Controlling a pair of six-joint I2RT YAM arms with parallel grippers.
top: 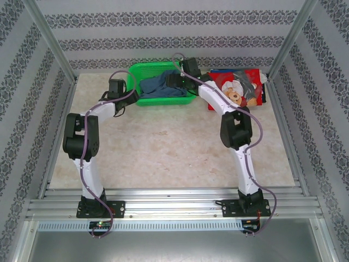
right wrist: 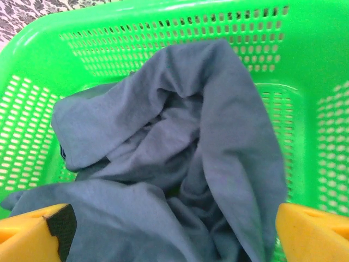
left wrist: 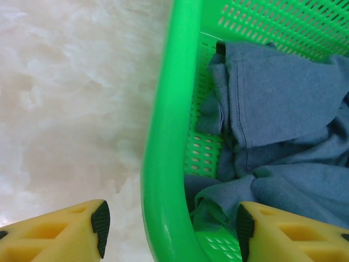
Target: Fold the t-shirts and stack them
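A slate-blue t-shirt (top: 158, 86) lies crumpled in the green mesh basket (top: 163, 101) at the back of the table. My left gripper (left wrist: 172, 229) is open and straddles the basket's left rim (left wrist: 163, 136): one finger is outside over the table, the other inside above the blue cloth (left wrist: 283, 109). Over the basket's middle, my right gripper (right wrist: 169, 234) is open wide, its fingers on either side of the bunched shirt (right wrist: 163, 153). A red t-shirt with a teddy-bear print (top: 240, 90) lies folded to the right of the basket, with dark blue edges under it.
Patterned walls and metal posts close in the table on three sides. The basket's perforated walls (right wrist: 163, 22) surround the right gripper. Pale bare tabletop (top: 163, 147) stretches from the basket to the arm bases.
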